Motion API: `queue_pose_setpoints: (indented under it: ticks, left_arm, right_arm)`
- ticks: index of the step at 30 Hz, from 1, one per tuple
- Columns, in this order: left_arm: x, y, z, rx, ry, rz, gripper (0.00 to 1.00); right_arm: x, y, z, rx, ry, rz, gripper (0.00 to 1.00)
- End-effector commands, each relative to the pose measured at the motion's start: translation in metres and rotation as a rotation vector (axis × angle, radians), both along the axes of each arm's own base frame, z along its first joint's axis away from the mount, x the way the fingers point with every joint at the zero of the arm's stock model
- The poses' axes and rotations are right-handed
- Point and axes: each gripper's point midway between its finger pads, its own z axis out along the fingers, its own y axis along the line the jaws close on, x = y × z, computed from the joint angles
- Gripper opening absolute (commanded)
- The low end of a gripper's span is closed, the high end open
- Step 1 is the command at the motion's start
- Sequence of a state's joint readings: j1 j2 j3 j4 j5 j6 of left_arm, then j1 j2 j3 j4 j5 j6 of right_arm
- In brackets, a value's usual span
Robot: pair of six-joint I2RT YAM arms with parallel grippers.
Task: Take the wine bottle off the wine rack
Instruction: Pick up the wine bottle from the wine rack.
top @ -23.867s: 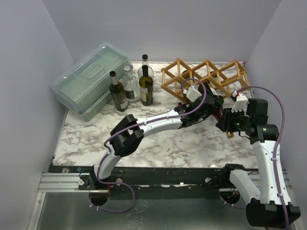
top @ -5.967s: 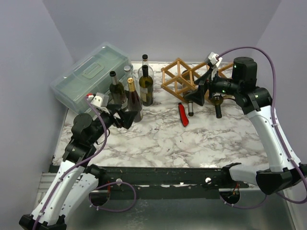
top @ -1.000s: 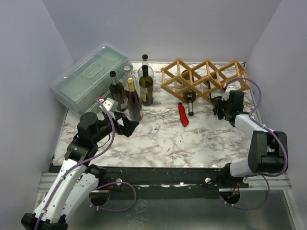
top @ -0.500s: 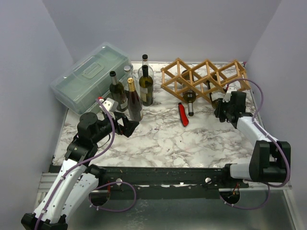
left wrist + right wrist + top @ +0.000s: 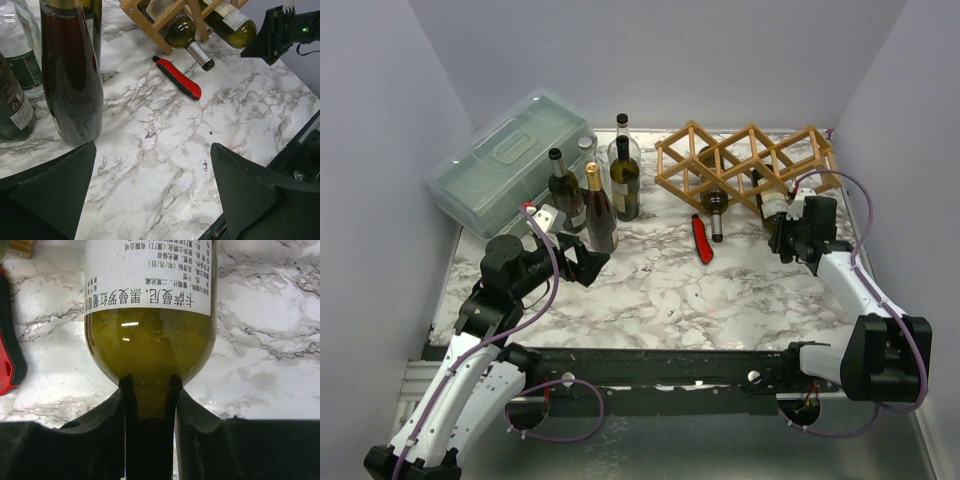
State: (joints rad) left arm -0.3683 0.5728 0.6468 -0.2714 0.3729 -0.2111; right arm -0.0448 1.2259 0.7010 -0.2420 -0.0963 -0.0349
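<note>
Sensibly, with the right gripper (image 5: 150,385) clamped on the neck of the wine bottle (image 5: 150,342), whose body lies in the wine rack (image 5: 738,163) toward its right end, the robot should draw straight along the bottle's axis, level and clear of the wood.
</note>
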Motion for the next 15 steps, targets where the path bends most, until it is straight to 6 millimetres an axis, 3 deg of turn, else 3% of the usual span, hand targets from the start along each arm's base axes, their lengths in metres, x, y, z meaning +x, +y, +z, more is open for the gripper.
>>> queue_pose_setpoints:
  ticks: [1, 15]
  left_arm:
    - [0.002, 0.004, -0.001, 0.01, -0.015, 0.02, 0.99]
    - [0.002, 0.005, 0.0, 0.012, -0.018, 0.025, 0.99]
  right_arm:
    - [0.013, 0.002, 0.029, -0.015, -0.118, 0.027, 0.0]
    - [-0.01, -0.003, 0.028, -0.075, -0.054, 0.061, 0.0]
